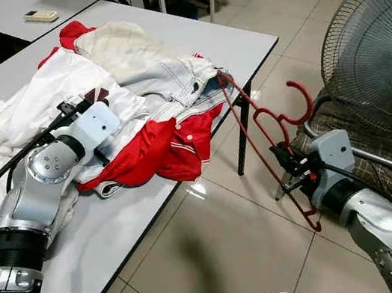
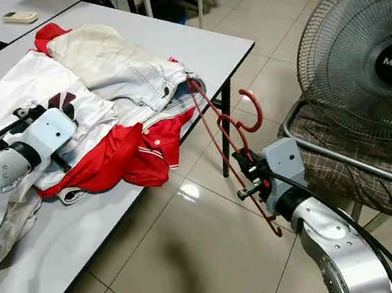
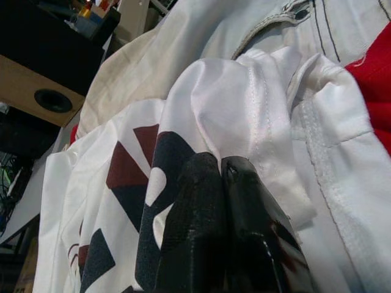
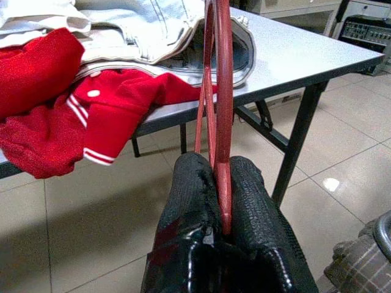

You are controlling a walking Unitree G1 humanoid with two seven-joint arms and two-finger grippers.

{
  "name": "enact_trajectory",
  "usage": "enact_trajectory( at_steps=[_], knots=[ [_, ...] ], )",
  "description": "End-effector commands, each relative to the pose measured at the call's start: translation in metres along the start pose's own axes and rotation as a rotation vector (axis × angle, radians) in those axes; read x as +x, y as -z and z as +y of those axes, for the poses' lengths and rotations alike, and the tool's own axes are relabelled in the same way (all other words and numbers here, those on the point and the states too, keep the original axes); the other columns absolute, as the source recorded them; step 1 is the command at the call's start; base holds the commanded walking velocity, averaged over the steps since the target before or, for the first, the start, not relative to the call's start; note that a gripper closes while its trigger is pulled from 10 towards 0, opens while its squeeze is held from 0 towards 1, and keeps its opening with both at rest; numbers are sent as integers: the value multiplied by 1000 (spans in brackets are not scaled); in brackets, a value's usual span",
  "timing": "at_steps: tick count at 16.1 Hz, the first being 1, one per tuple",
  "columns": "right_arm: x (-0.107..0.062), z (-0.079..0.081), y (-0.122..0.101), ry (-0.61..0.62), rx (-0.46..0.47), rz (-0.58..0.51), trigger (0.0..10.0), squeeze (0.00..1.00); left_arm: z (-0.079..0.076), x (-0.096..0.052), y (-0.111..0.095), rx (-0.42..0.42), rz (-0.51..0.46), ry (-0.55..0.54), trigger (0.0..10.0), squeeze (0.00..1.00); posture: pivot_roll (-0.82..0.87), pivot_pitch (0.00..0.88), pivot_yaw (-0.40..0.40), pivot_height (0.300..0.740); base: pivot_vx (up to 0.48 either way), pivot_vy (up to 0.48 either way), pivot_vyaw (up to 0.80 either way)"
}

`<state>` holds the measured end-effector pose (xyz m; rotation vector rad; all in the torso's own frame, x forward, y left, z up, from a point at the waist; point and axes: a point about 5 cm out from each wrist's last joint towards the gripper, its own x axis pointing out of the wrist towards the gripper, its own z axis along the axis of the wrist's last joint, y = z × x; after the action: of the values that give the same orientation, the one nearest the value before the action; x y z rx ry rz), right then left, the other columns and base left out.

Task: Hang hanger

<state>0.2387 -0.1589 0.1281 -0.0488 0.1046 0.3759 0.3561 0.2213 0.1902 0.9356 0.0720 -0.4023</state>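
My right gripper [image 1: 289,164] is clamped on the red hanger [image 1: 257,124], off the table's [image 1: 238,40] three o'clock edge. Left gripper [image 3: 223,183] (fingers together) rests on the clothes [image 1: 127,98]. Next, I judge, fit the hanger into the garment.

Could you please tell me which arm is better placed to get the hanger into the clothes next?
The right. Its gripper is shut on the red hanger beside the table edge, the far end already touching the denim garment. The left gripper rests shut on the white garment, probably best for steadying it.
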Motion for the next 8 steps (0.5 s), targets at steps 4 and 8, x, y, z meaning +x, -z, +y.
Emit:
enact_trajectory(
  at_steps=[4,8],
  knots=[
    [-2,1,-3,-2,-4,-14,10000,0,23,-6,-13,-345,-150,-137,0,0,-88,110,26,740,0,0,0],
    [-1,4,-9,-20,14,-51,10000,0,91,-45,-3,-798,-317,-599,0,0,-81,113,27,740,0,0,0]
  ],
)
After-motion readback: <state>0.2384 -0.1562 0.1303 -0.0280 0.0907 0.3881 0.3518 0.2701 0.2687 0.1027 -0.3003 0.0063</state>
